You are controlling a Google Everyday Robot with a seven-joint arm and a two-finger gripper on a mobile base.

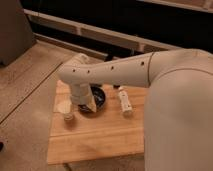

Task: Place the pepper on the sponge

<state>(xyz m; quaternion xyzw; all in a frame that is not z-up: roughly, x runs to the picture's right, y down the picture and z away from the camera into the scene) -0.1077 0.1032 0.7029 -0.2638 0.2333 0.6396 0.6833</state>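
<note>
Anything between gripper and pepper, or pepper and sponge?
Cannot tell: neither pepper nor sponge shows in this view. The gripper hangs well above the wooden table, just left of the dark bowl, and the arm hides what lies behind it. A white bottle-shaped object lies right of the bowl.

The white arm (117,72) reaches in from the right. Its wrist (77,90) bends straight down above the pincer (78,106), which hangs well above the table (100,136).
</note>
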